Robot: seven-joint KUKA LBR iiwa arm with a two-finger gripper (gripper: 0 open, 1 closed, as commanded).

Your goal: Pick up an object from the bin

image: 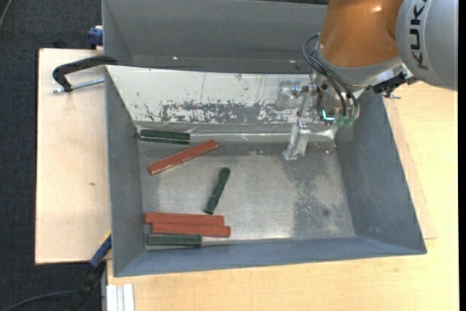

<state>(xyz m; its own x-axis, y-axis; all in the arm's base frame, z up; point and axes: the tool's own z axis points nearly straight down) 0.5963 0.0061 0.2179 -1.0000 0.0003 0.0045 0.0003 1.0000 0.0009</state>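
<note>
The gripper [297,149] stands low over bare floor in the far right part of the grey metal bin [378,178], close to the back wall; whether it is apart or together cannot be told. The loose things all lie well apart from it to the left. A long dark green stick [164,135] lies by the back wall with a slanted red-brown stick [182,156] just in front, a short dark green stick [216,190] lies mid-floor, and two red-brown sticks [186,218] lie side by side in the near left corner with a third dark green stick [173,239] against them.
</note>
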